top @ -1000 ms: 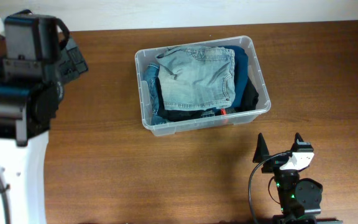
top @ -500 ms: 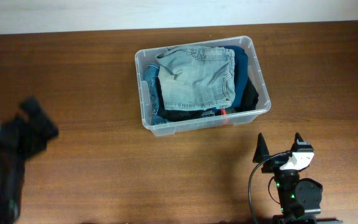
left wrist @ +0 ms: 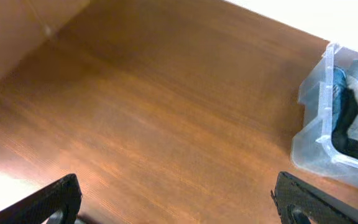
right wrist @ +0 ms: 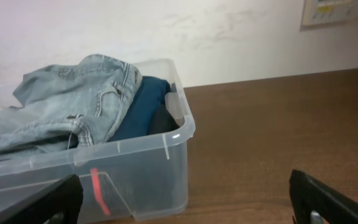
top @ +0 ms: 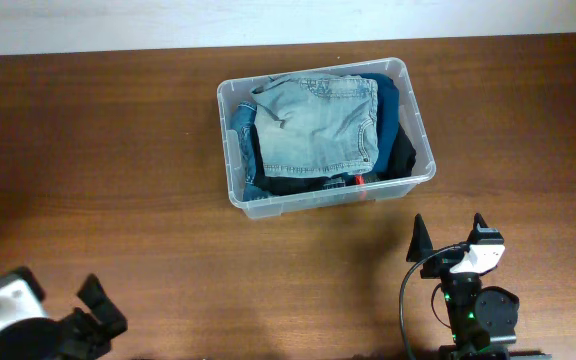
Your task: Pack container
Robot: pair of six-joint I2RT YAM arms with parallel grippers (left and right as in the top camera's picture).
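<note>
The container (top: 318,200) is a clear plastic bin at the table's back centre. It holds folded light denim jeans (top: 318,125) on top of a dark blue garment (top: 390,100) and a black one (top: 404,155). My left gripper (top: 58,285) is raised at the front left corner, far from the bin, and open over bare wood (left wrist: 176,186). The container (left wrist: 312,140) shows at the right edge of the left wrist view. My right gripper (top: 449,228) stands open in front of the bin's right corner. It faces the container (right wrist: 142,168) with nothing between its fingers (right wrist: 184,186).
Brown wooden table (top: 148,170) with a pale wall (right wrist: 229,31) behind it. A red strip (right wrist: 97,190) shows through the bin's front wall. A switch or socket panel is on the wall at the upper right.
My left arm has swung from the back left of the table down to the front left corner. The right arm and the bin have not moved.
</note>
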